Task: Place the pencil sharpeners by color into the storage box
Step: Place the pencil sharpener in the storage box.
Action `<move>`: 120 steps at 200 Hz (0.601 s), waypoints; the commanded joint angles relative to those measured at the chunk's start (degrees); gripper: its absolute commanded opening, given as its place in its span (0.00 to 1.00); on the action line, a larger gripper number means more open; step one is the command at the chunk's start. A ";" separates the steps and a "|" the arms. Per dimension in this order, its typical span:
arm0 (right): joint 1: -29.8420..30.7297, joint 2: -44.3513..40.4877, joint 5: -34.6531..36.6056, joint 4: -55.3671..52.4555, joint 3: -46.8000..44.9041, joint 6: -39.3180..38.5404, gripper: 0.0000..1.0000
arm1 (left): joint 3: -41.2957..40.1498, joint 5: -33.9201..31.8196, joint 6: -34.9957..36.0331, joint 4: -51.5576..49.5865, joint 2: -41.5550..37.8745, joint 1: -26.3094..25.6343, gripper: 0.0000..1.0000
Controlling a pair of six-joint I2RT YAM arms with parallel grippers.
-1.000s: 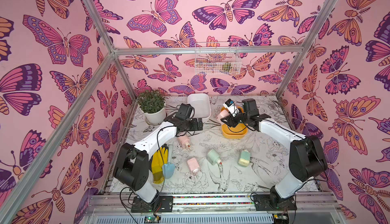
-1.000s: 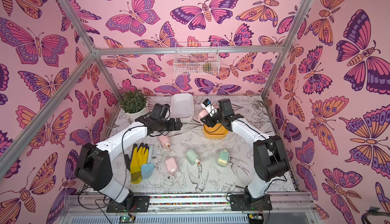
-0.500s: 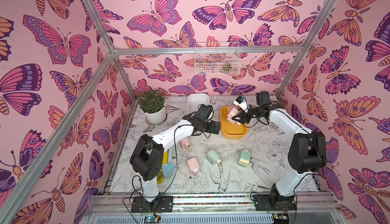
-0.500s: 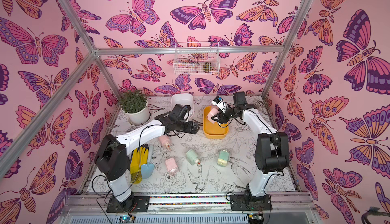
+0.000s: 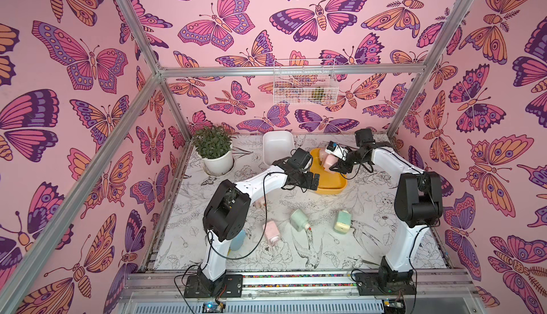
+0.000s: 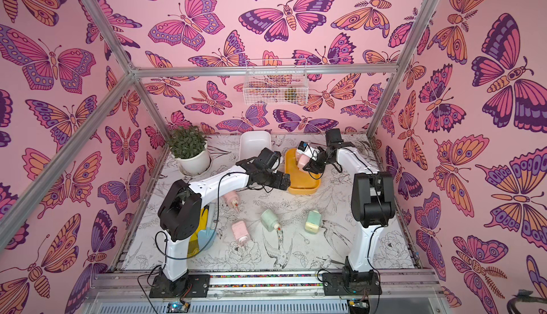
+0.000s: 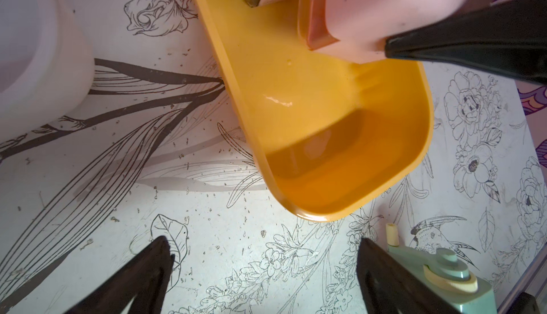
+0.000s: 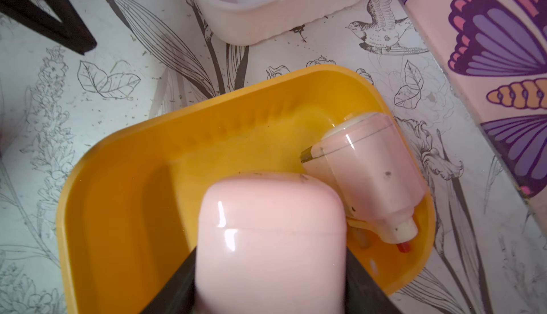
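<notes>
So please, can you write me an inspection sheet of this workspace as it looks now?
Surface: white mat with black flower and bird drawings, small dark crumbs.
Job's things: yellow box holds one pink sharpener; white box looks empty; on the mat two green sharpeners and two pink sharpeners.
Clutter: potted plant, blue shovel, yellow glove.
Grippers: right tool shut on a second pink sharpener over the yellow box; left tool open, empty, beside that box.
Cables: black cables along both arms.
Surroundings: butterfly walls, wire basket on the back wall.
</notes>
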 commanded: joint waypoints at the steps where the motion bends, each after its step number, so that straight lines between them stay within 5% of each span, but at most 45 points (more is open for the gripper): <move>1: -0.29 -0.12 0.04 0.24 -0.34 -8.53 0.00 | 1.64 1.38 -0.99 -1.74 1.67 0.07 1.00; 120: -0.03 1.08 -0.27 8.08 -4.50 -17.60 0.00 | 6.78 0.26 -1.08 -4.36 6.61 0.14 1.00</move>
